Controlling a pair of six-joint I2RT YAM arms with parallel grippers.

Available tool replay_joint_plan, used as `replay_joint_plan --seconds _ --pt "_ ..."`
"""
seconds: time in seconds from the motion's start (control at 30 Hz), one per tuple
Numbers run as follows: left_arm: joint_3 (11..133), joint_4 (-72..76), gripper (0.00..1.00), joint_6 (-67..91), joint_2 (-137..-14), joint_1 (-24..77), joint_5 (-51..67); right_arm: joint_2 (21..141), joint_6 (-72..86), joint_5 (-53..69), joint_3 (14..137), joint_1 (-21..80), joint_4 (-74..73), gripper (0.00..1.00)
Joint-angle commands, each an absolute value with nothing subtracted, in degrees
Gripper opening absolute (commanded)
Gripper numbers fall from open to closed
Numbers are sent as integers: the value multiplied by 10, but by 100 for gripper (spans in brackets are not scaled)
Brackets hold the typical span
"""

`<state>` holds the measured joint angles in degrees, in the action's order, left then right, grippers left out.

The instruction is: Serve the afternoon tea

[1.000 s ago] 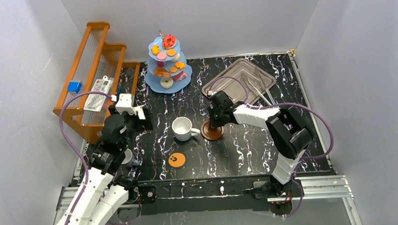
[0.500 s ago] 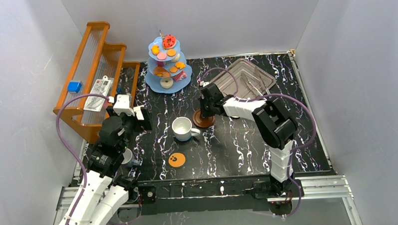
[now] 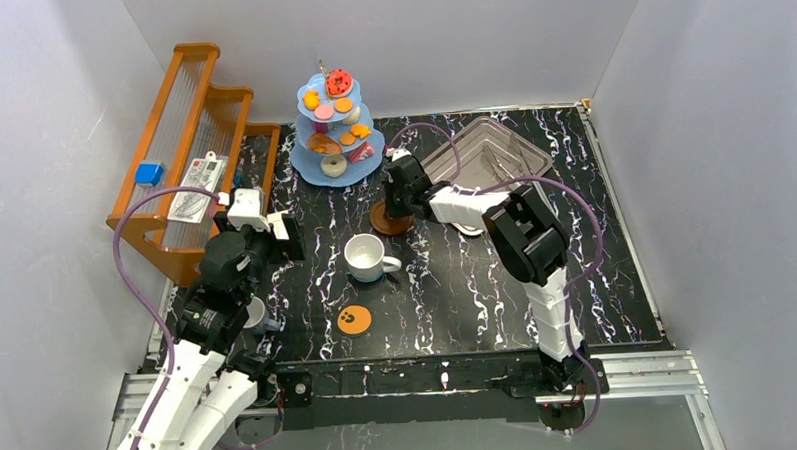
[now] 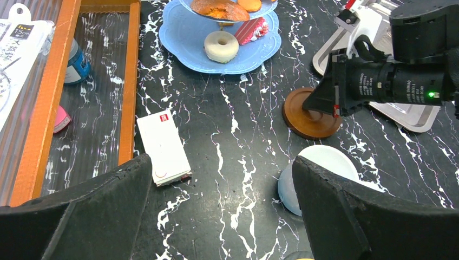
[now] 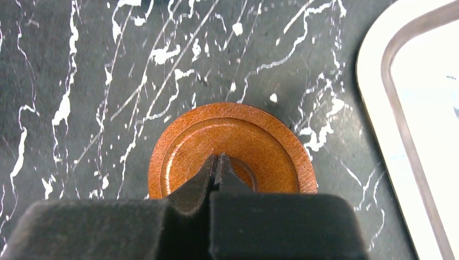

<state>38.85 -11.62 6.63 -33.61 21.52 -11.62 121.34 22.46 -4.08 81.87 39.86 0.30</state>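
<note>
Round ridged brown saucer (image 5: 260,146) mid-frame on glossy black white-veined table (image 5: 81,81), right gripper (image 5: 218,165) clenched tight over its recess, left gripper (image 4: 222,164) splayed wide.

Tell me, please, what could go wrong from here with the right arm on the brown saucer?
1. The right gripper, jaws shut, seems only to press on the saucer rather than grip it, so the tips may slip off its ridged surface.
2. The saucer lies close to the stand and the tray. A shove might knock either, possibly toppling the pastries.
</note>
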Motion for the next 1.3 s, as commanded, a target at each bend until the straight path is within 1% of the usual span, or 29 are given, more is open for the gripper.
replay_joint_plan --seconds 0.0,0.33,0.6,0.83,0.93,1.03,1.17,1.27 --pt "402 -110 98 69 -332 218 -119 1261 218 -85 854 400 -6 0" --pt "401 -108 98 69 -332 218 -119 1340 208 -101 977 401 -37 0" --pt "401 -109 98 69 -336 218 -120 1344 217 -96 984 400 -27 0" --pt "401 -108 98 68 -338 218 -121 1318 209 -74 1002 400 -47 1" --pt "400 -109 98 68 -343 218 -120 1293 193 -65 1017 400 -70 8" --pt "401 -108 98 68 -345 218 -120 1259 170 -53 1010 400 -82 19" --pt "400 -110 98 67 -345 218 -123 1182 115 -5 940 399 -60 34" --pt "400 -110 98 67 -344 218 -126 1126 82 -4 875 399 -40 40"
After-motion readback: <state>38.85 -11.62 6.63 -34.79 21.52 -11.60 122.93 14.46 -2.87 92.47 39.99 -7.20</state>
